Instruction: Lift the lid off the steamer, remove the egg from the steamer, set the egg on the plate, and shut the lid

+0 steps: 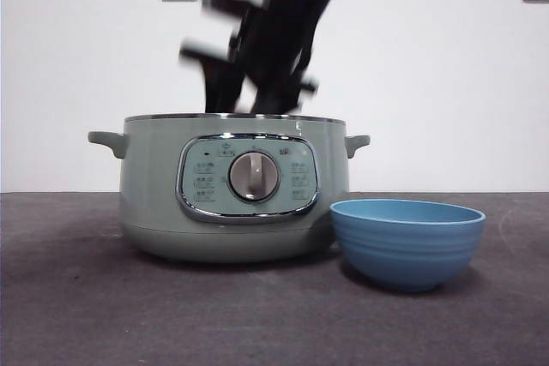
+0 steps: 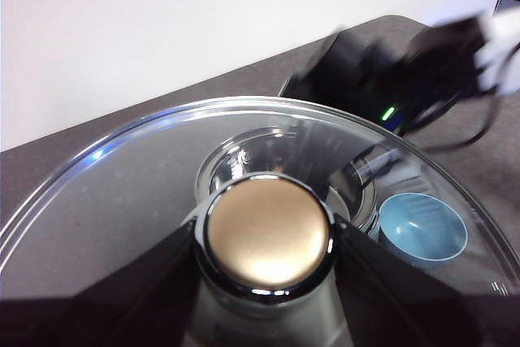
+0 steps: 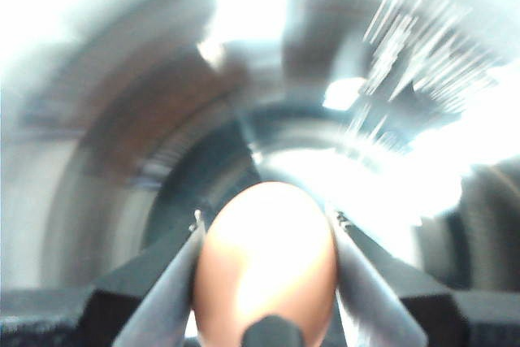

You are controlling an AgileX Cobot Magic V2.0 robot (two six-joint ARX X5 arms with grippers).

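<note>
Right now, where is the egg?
The egg is squeezed between the right hand's two jaws, seen in the right wrist view, inside or just above the open steamer, left of the plate.

Black arm [image 1: 274, 32], green light, white patches

The lid [image 2: 162, 201], clamped in the left gripper [image 2: 266, 241], is clear glossy glass with a chrome rim and shiny knob. The egg [image 3: 266, 266] between the right gripper's [image 3: 266, 229] jaws looks smooth and matt. Steamer [image 1: 154, 203]: satin plastic, chrome trim. Plate [image 1: 407, 246]: matt, ridged.
</note>
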